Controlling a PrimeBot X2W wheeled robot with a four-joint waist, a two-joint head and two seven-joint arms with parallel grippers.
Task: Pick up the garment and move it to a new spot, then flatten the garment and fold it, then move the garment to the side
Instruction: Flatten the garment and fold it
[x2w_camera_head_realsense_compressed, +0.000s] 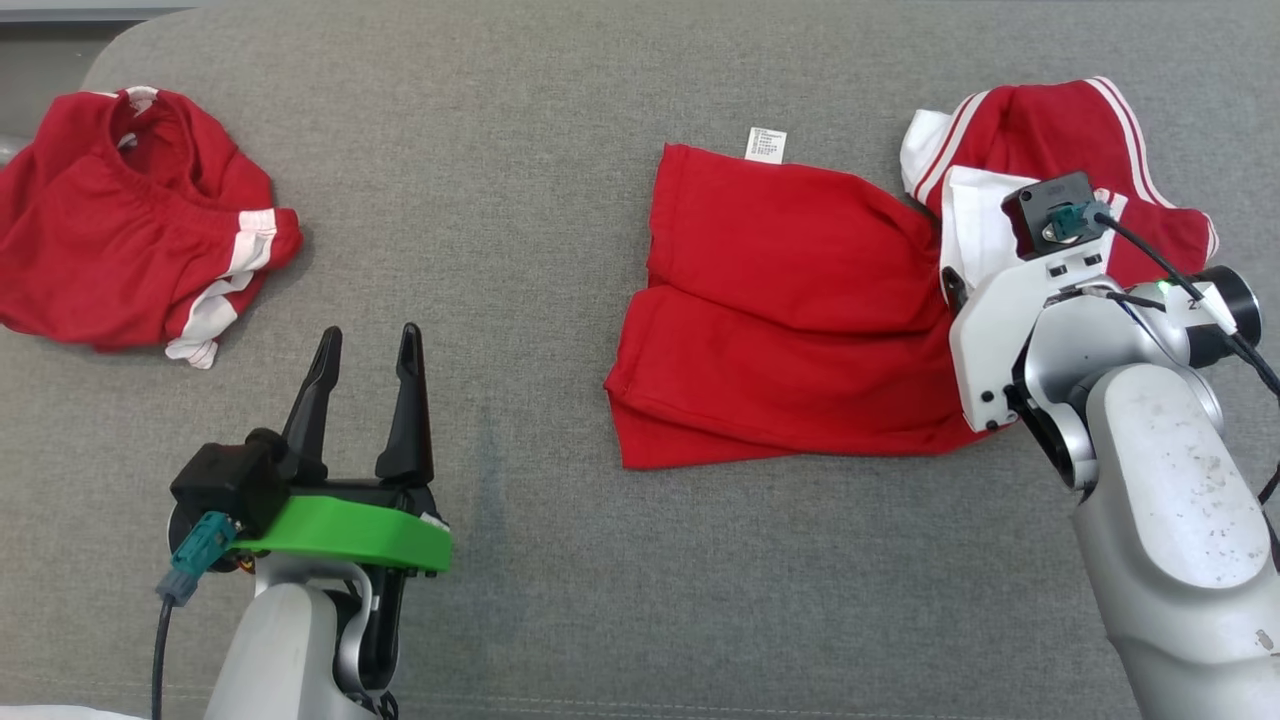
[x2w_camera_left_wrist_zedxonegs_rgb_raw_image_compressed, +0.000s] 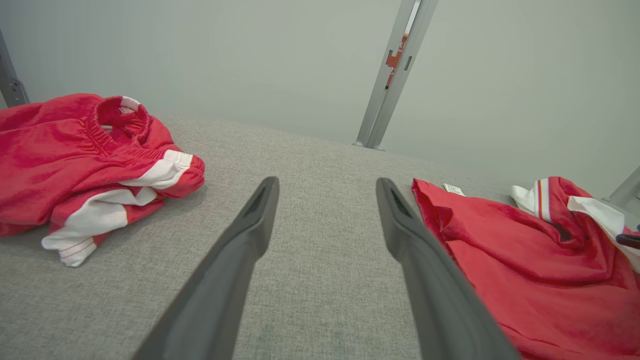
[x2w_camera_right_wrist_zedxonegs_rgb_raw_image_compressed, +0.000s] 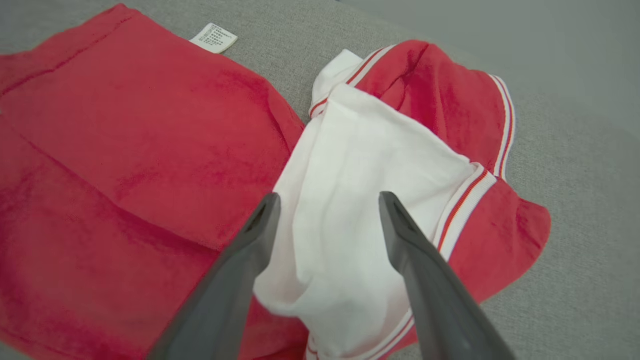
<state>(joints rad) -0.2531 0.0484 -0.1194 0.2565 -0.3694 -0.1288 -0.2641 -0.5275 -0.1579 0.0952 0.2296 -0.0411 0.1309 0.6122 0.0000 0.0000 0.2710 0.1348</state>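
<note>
Currently right gripper (x2w_camera_right_wrist_zedxonegs_rgb_raw_image_compressed: 327, 200) released, jaws spread above the white panel (x2w_camera_right_wrist_zedxonegs_rgb_raw_image_compressed: 360, 165) of the red garment (x2w_camera_head_realsense_compressed: 790, 300) by the cushion's (x2w_camera_head_realsense_compressed: 540, 150) right edge. Left gripper (x2w_camera_head_realsense_compressed: 370, 335) released, empty, near the front edge.

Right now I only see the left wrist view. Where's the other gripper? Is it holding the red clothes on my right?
Observer: The right gripper is over the bunched end of the red garment, jaws open, gripping nothing.
Operator: What's between its fingers?
Observer: A white panel with red-striped trim, folded over the red cloth.
Operator: Where's its arm?
Observer: In the head view, the right forearm comes in from the near right and covers the garment's near right corner.
</note>
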